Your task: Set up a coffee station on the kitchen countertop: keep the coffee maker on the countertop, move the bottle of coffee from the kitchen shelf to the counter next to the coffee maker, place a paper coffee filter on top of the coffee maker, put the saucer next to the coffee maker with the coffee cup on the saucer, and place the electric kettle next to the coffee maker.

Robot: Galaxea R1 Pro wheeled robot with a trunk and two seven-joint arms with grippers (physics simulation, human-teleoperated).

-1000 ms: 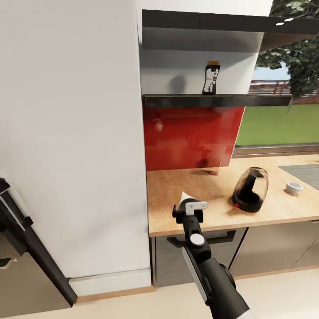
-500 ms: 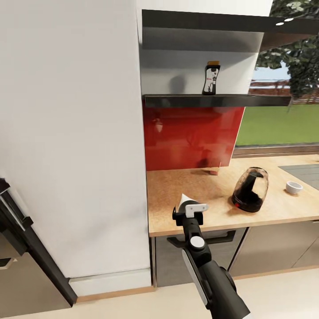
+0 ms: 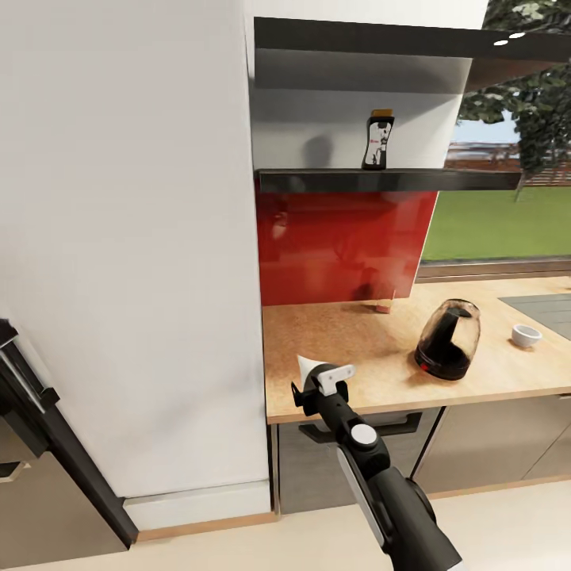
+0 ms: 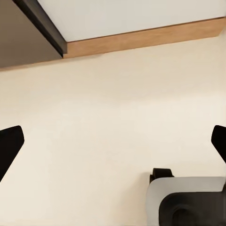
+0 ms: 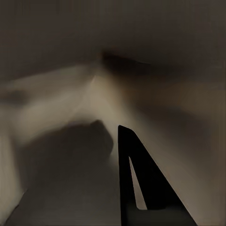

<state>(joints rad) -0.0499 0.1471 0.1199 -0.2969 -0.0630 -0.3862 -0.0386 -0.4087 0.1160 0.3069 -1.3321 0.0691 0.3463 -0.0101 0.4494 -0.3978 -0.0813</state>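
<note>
The right end effector (image 3: 321, 379) is closed on a white paper coffee filter (image 3: 310, 366), a cone held at the front edge of the kitchen countertop (image 3: 373, 337). The left end effector's fingertips (image 4: 10, 146) stand wide apart over the floor, gripping nothing. Judgement: the filter is very light, soft and easily crushed; a gentle pinch at its rim suits it.

Speckled wood-tone kitchen countertop (image 3: 349, 333), glossy red backsplash (image 3: 341, 246)

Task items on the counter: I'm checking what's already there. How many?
2: the electric kettle mid-counter and the coffee cup further right beside the sink. Others may lie beyond the frame.
</note>
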